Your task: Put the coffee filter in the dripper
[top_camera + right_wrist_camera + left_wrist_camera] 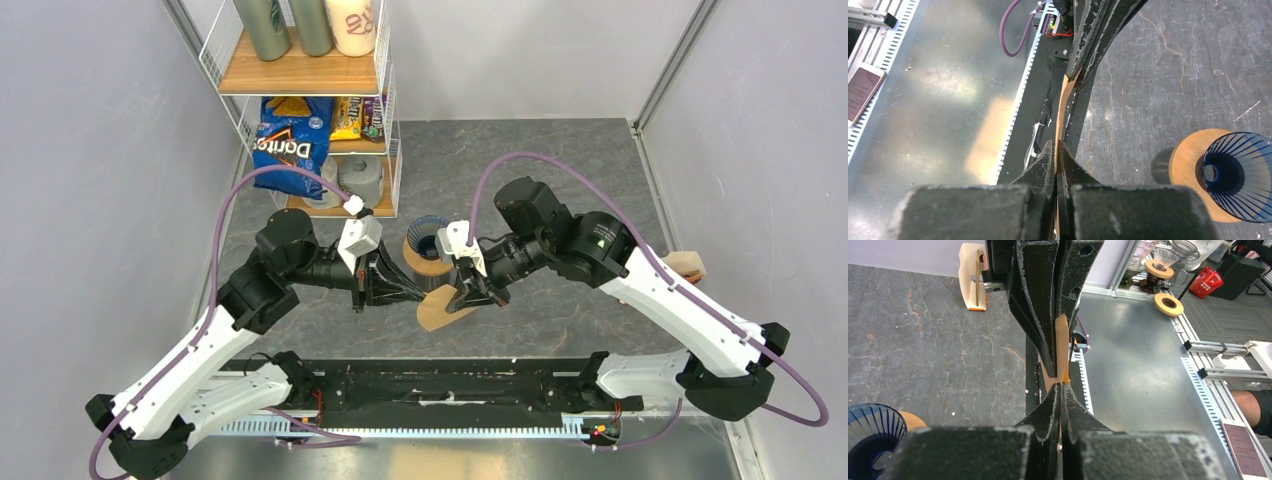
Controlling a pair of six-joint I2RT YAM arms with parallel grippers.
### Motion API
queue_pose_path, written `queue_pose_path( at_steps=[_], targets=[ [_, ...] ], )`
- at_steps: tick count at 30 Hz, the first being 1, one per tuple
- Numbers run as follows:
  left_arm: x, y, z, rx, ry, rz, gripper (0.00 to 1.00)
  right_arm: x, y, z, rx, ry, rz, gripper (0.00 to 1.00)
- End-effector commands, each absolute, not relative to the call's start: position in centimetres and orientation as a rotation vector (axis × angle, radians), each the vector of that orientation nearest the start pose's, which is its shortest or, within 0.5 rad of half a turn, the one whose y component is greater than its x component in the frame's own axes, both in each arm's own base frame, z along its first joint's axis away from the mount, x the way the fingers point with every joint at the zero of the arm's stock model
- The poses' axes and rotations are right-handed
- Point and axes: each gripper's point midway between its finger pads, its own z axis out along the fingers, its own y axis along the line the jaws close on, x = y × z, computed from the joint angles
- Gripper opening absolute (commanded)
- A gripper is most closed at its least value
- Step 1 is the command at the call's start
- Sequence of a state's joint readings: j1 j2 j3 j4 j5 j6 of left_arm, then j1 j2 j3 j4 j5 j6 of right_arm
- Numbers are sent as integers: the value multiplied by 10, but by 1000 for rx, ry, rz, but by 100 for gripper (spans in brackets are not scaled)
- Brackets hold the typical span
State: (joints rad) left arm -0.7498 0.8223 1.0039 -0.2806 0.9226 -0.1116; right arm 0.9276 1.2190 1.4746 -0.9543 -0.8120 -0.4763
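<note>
Now left fingers [1050,407] and right fingers [1048,167] clamped on the coffee filter [437,313], edge-on in wrist views, fan-shaped from above, dripper [430,236] near, mid tabletop [560,200].

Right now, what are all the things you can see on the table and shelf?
coffee filter: one, light brown, held between both jaws
dripper: one, dark blue, mid-table on the ring
wooden ring: one, tan, under the dripper
holder: one, orange and white, table's right edge
wire shelf: one, white, back left
tumblers: three, two grey-green, one cream, top shelf
Doritos bag: one, blue, middle shelf
roll: one, grey, bottom shelf
left jaws: one pair, black, shut on the filter
right jaws: one pair, black, shut on the filter
</note>
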Motion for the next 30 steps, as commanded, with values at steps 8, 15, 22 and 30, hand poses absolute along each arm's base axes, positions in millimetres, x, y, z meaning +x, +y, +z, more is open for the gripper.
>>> queue_pose_path(
  at_steps=[8,15,22,30],
  targets=[
    [81,-273,353,1222,1345,-1384,11,86,310,340,-1719,1370,1166,0],
    [78,-272,350,1229,1347,-1384,22,89,309,335,-1715,1396,1146,0],
    [93,-277,338,1171,1420,-1341,26,91,314,339,-1696,1397,1167,0],
    [90,-279,329,1177,1435,-1359,34,91,316,343,-1676,1404,1180,0]
  ],
)
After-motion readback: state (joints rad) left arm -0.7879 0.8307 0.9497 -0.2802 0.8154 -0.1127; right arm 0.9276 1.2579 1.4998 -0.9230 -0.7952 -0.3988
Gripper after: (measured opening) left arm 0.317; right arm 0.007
